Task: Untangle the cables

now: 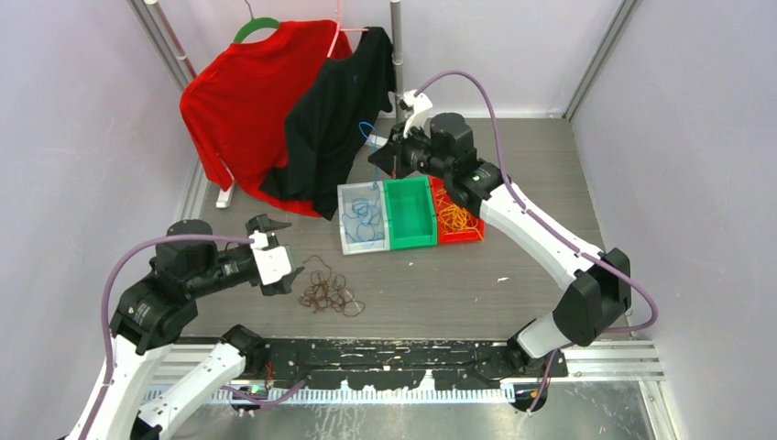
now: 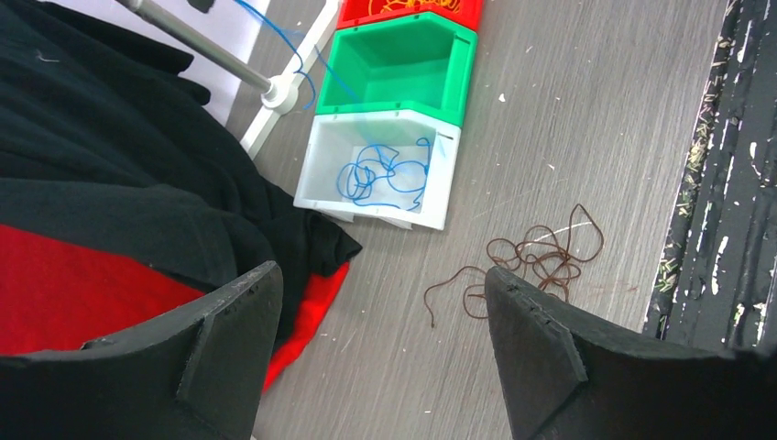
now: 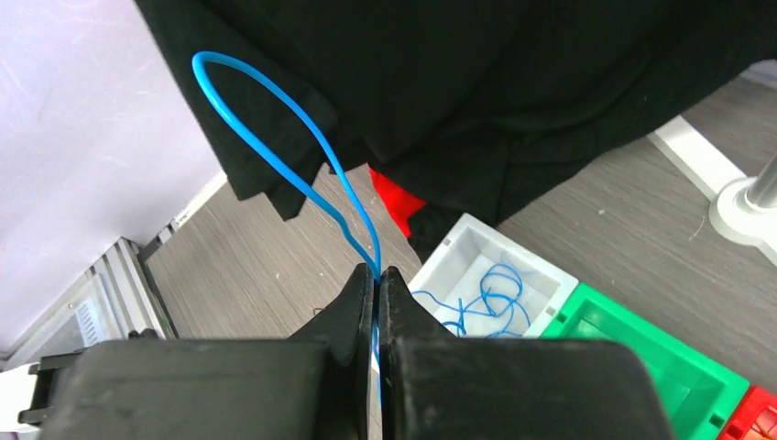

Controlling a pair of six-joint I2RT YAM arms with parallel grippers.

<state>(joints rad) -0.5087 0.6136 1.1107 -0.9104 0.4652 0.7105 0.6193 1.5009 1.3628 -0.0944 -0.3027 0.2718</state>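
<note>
Blue cables (image 1: 365, 218), orange cables (image 1: 455, 218) sit binned; brown cables (image 1: 330, 295) sprawl.

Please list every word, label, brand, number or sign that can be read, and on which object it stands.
No text can be read in any view. The white plastic bin, the green plastic bin, the red plastic bin, the red shirt and the black shirt show no legible writing.

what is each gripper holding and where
Right gripper: shut on the blue cable, pinched at the base of its raised loop. Left gripper: open, holding nothing.
</note>
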